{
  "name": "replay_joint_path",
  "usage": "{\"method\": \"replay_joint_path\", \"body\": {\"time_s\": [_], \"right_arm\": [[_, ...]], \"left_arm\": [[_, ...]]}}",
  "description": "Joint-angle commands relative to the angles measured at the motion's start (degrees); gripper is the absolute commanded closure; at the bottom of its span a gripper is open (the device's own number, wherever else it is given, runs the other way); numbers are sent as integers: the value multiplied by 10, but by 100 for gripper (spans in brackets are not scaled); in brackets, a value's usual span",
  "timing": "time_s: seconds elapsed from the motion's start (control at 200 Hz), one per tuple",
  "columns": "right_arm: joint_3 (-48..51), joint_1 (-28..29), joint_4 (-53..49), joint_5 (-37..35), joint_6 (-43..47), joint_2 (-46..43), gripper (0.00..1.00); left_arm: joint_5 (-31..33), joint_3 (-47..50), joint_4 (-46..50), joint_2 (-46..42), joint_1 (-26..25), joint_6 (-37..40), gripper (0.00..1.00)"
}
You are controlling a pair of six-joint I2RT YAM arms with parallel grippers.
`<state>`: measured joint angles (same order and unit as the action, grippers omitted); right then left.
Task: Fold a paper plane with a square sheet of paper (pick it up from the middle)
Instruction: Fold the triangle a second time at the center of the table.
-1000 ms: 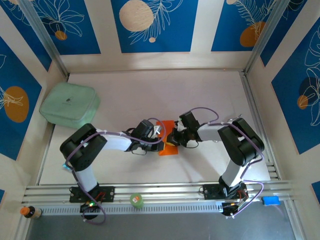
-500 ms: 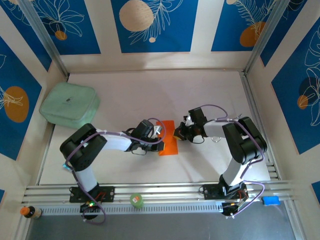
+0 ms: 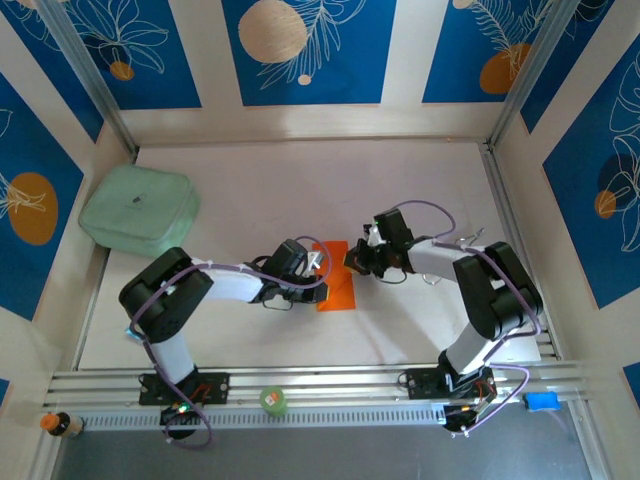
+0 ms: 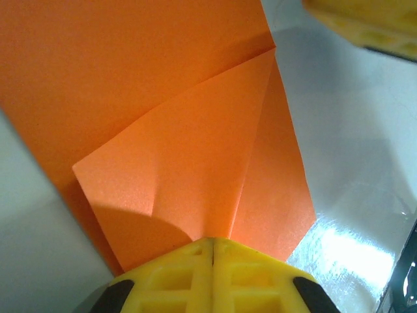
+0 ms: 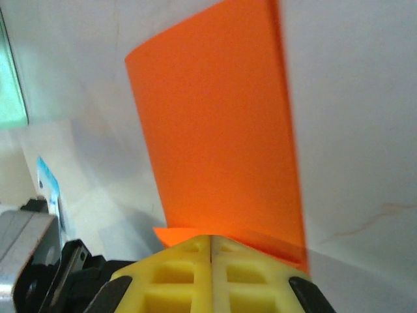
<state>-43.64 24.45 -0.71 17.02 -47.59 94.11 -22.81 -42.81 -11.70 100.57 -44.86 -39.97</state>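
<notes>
Orange square sheet of paper (image 3: 340, 290), one thin bright piece, lies near the middle of the single white table (image 3: 300, 180), between the two grippers. In the left wrist view the sheet (image 4: 163, 98) shows one corner flap folded over into a triangle, with a crease that runs to the fingertips. In the right wrist view it (image 5: 215, 130) stretches away as one flat strip.

One pale green cushion-like pad (image 3: 138, 212) sits at the far left of the table, well apart from the paper.

Two black and white arms reach inward: the left arm (image 3: 165, 300) and the right arm (image 3: 490, 290).

The left gripper (image 3: 318, 262) rests on the sheet's left edge, its two yellow fingers (image 4: 260, 274) pressed together. The right gripper (image 3: 352, 262) sits at the right edge, its fingers (image 5: 254, 267) likewise together. I cannot tell whether either pair pinches paper.

One small green round object (image 3: 273, 401) sits on the near rail.
</notes>
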Motion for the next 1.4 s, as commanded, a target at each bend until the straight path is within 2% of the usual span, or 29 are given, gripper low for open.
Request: {"method": "replay_joint_path", "body": {"time_s": [0.0,0.225,0.49,0.865,1.02,1.395], "right_arm": [[3,16,-4,14,-7,23,100],[31,11,-10,-7,-11,55,100],[48,7,7,4,-22,50,100],[50,7,14,7,-29,51,100],[50,7,12,6,-27,54,100],[47,6,4,0,-23,52,100]], "left_arm": [[32,10,89,11,3,14,100],[20,-1,85,-5,4,4,100],[-9,-52,89,-35,5,-13,100],[-65,-97,20,54,2,-43,99],[-46,-83,36,69,1,-47,99],[-43,-32,49,33,-2,-37,97]]}}
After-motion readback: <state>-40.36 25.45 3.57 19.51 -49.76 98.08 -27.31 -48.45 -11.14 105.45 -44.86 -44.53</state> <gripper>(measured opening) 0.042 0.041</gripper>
